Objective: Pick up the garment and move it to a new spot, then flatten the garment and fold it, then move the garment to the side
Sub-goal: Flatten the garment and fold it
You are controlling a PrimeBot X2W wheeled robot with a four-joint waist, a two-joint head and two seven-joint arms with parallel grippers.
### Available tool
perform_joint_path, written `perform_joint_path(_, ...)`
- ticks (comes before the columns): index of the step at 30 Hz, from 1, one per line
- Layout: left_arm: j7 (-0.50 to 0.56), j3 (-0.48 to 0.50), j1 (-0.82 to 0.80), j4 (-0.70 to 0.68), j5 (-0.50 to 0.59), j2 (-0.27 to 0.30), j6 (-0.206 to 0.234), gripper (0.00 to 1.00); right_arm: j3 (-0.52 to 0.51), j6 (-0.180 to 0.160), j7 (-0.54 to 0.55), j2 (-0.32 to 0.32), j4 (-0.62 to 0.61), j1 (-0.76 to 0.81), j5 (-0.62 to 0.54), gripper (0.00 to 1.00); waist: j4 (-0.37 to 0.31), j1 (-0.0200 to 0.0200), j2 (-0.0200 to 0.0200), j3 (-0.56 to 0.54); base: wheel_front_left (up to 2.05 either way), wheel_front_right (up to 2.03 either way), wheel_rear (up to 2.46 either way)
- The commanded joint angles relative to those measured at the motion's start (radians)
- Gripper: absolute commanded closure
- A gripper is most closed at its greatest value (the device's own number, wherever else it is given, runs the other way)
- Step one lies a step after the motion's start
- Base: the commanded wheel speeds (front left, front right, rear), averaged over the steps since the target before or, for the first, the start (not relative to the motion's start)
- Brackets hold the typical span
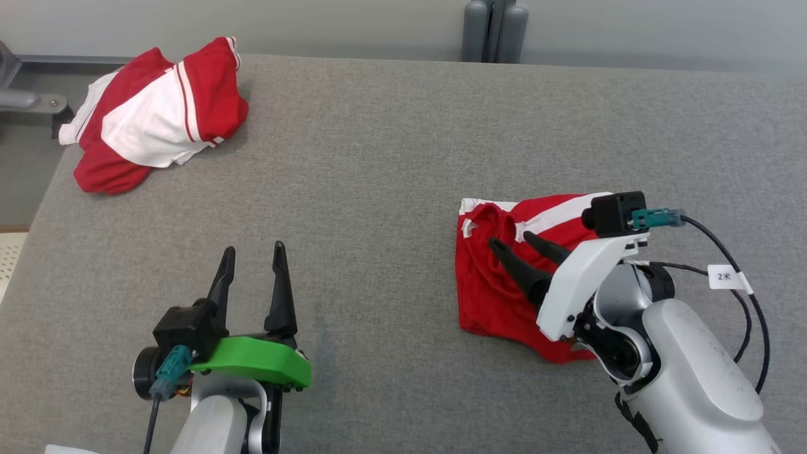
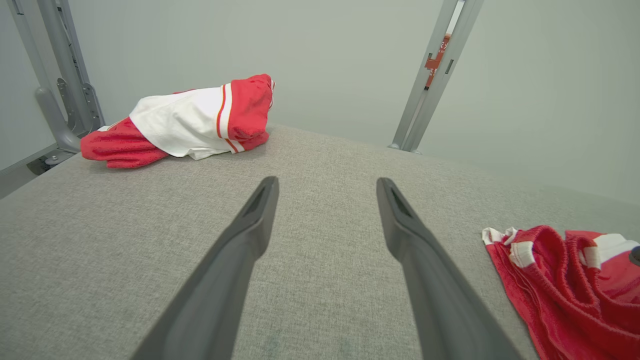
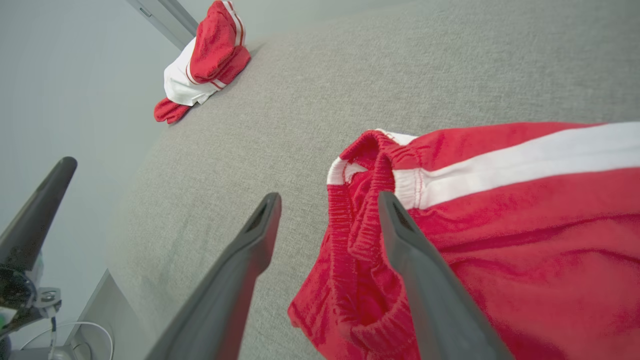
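Table (image 1: 378, 189): R tool (image 1: 510, 238) spread over shorts (image 1: 488, 302), L tool (image 1: 253, 248) spread; head view: cable tag (image 1: 726, 276).

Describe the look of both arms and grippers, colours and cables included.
Both arms are pale grey with two long dark tapering fingers. The left gripper sits on a green bracket, the right gripper on a white bracket. Each carries a black camera block with a teal plug; the right's black cable bears a white tag.

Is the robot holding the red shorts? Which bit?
Nothing is held. The right gripper has open jaws over the red shorts; the left gripper is open.
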Motion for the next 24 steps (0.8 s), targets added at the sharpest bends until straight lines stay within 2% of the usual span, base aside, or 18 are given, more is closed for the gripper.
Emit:
perform_joint_path(1,0.000,0.001,-0.006,0.000,0.010,-0.004,-0.005,0.00,-0.005,0.000,-0.024,-0.005,-0.012,-0.002,-0.008,0.00,-0.013,0.0000,0.0000,-0.004,0.00,0.00,0.00)
perform_joint_path(9,0.000,-0.005,-0.029,-0.005,0.022,-0.010,-0.009,0.00,-0.098,0.000,-0.238,-0.028,-0.046,0.022,-0.148,0.00,-0.080,0.0000,0.0000,-0.031,0.00,0.00,0.00)
perform_joint_path(10,-0.001,-0.010,-0.037,0.005,0.022,-0.013,-0.009,0.00,-0.149,0.000,-0.309,-0.031,-0.043,0.047,-0.240,0.00,-0.110,0.0000,0.0000,-0.048,0.00,0.00,0.00)
perform_joint_path(17,0.000,-0.005,-0.031,0.036,0.020,-0.017,-0.002,0.00,-0.238,0.000,-0.438,0.018,-0.055,0.133,-0.369,0.00,-0.165,0.0000,0.0000,-0.084,0.00,0.00,0.00)
perform_joint_path(24,0.000,0.023,0.033,0.058,0.028,-0.019,0.006,0.00,-0.276,0.000,-0.545,0.057,-0.073,0.228,-0.453,0.00,-0.192,0.0000,0.0000,-0.121,0.00,0.00,0.00)
